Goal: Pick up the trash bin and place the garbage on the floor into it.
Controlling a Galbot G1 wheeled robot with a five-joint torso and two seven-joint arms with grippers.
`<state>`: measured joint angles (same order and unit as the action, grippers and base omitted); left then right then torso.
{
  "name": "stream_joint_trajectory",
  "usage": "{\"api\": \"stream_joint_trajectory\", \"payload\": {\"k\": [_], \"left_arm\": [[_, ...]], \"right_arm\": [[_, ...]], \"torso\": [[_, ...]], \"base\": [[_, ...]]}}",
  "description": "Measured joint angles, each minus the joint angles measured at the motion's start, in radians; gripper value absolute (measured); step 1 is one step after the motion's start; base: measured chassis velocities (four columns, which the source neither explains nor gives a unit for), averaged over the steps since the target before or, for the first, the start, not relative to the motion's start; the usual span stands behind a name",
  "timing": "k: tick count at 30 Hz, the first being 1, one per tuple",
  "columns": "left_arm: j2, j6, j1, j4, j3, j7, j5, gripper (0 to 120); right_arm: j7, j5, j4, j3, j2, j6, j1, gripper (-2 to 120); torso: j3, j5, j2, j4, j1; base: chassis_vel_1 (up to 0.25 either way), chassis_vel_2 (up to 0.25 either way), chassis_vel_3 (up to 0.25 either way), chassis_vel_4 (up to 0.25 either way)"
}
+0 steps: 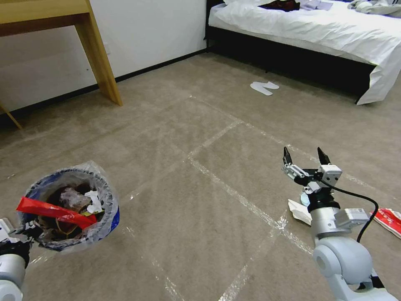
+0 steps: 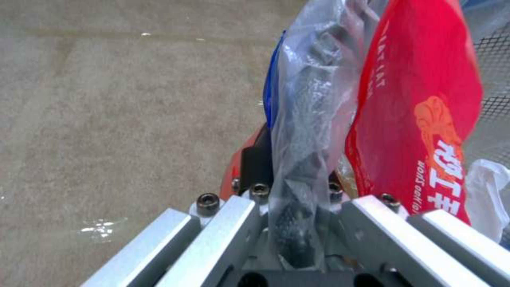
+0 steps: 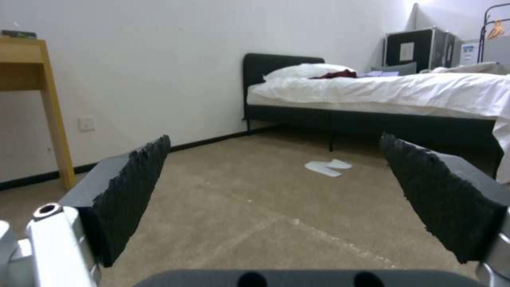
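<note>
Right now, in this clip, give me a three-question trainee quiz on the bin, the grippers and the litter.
1. True or false: the trash bin stands on the carpet.
2. Multiple choice: the right gripper is A) open and holding nothing, B) shut on a tissue, C) shut on the bin rim.
3. Fill in: the red-white packet lies on the ____, off to the right arm's outer side.

Key:
1. False. The left gripper holds it off the floor, clamped on the rim and bag, with a red wrapper sticking out.
2. A. Its jaws stand wide apart, above the white packet.
3. carpet.
</note>
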<state>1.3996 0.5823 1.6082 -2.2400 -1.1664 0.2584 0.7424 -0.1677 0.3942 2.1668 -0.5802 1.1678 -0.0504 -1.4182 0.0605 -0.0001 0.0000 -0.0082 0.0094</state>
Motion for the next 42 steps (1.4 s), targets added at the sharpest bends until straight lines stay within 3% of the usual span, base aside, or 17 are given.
{"api": "stream_joint_trajectory", "payload": {"k": [42], "left_arm": [[0.008,-0.007,-0.002,0.014,0.012,0.0,-0.022,0]], "right_arm": [[-0.011,0.017,-0.027,0.019,-0.018,-0.035,0.034,100]], "torso": [[0.0,0.0001,0.0,0.0,0.0]], "base": [[-0.064,0.064,0.063,-0.06]]}}
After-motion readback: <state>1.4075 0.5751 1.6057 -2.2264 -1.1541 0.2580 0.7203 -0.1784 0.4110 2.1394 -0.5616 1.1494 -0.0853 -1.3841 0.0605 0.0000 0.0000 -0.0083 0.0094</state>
